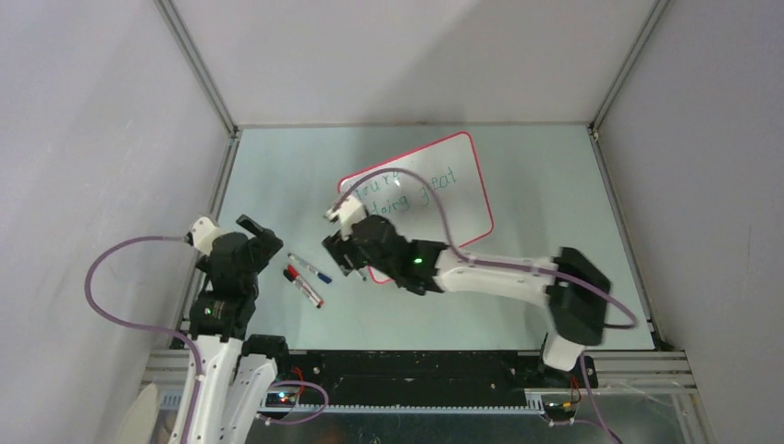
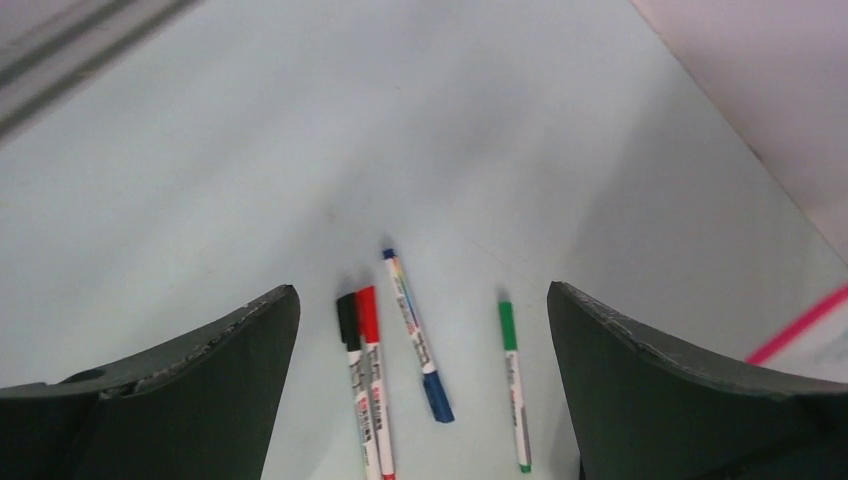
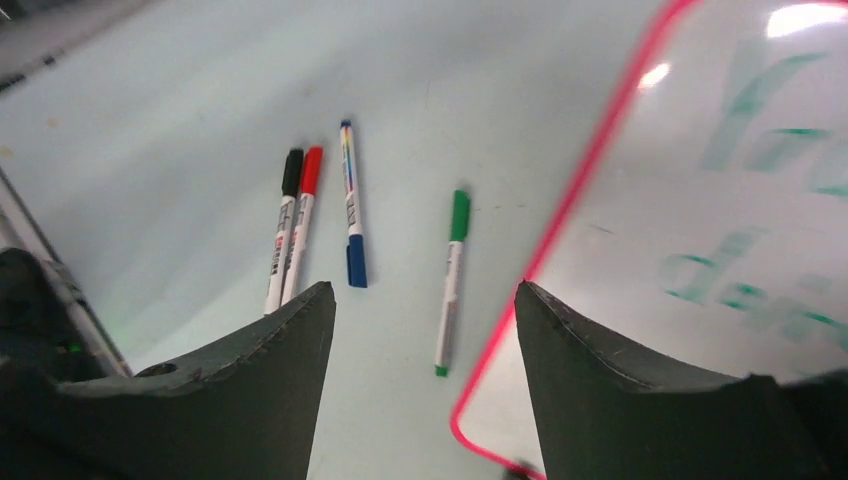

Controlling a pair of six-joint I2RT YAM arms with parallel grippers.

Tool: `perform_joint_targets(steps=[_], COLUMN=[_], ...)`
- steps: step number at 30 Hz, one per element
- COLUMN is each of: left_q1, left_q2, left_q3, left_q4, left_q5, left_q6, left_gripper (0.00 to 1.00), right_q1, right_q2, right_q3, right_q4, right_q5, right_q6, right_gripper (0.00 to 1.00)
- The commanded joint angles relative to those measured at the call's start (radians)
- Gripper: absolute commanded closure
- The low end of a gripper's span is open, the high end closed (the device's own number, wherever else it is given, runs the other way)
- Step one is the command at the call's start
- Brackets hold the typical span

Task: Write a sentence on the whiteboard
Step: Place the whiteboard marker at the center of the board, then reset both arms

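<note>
The right fingers [image 3: 265, 375] stand apart above a green-capped white marker pen [image 3: 450, 270] lying on the pale grey-green desk [image 1: 541, 185]. The left fingers [image 2: 225, 375] are spread wide. Just right of that pen, the glossy white rectangular whiteboard [image 1: 462, 208] with a red-pink rim lies flat mid-desk. Its long axis runs from left toward far right, with green handwriting along it.

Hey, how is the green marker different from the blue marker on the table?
The green marker has a green cap and the blue marker has a blue one. Their capped ends point opposite ways. The green marker lies right beside the whiteboard edge, while the blue marker lies farther from it. Both are slim, white-barrelled and capped, and both lie flat on the table, unheld.
</note>
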Motion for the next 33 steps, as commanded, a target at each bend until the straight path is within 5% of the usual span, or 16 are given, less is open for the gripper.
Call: perform_joint_targets(steps=[1,6,10,13,19,21,26,30,33], left_q1=[0.005,-0.007,-0.056,-0.099,-0.147,-0.147,-0.119,-0.049,0.025], left_q2=[-0.117,-0.194,-0.24,-0.229,-0.066,-0.034,0.108,0.295,0.402], left_q3=[-0.137,-0.303,-0.448,-0.553,-0.55,-0.568,-0.705,-0.762,-0.68], left_q4=[0.229,0.412,0.636,0.911,1.086,1.18,1.541,1.798,1.78], left_q5=[0.179,0.202,0.162,0.164,-0.015,-0.04,-0.066,0.025,0.089], left_q6=[0.08,0.052,0.183,0.294,0.498,0.56,0.705,0.701,0.695], left_gripper=[0.01,0.01,0.01,0.01,0.01,0.01,0.01,0.01,0.03], right_q1=[-0.057,-0.236,-0.451,-0.66,-0.915,-0.983,-1.29,-1.3,-1.224], right_q2=[-0.305,-0.646,-0.815,-0.876,-0.992,-1.006,-0.945,-0.783,-0.627], right_q3=[-0.116,-0.361,-0.527,-0.652,-0.848,-0.913,-1.103,-1.166,-1.154], right_q4=[-0.034,-0.102,-0.132,-0.091,0.148,0.244,0.55,0.796,0.912], right_q5=[0.0,-0.036,-0.033,-0.074,-0.059,-0.055,-0.394,-0.407,-0.263], right_q6=[0.043,0.101,0.131,0.176,0.091,0.03,0.099,0.097,0.013], right_gripper=[0.3,0.3,0.31,0.32,0.31,0.3,0.28,0.34,0.33])
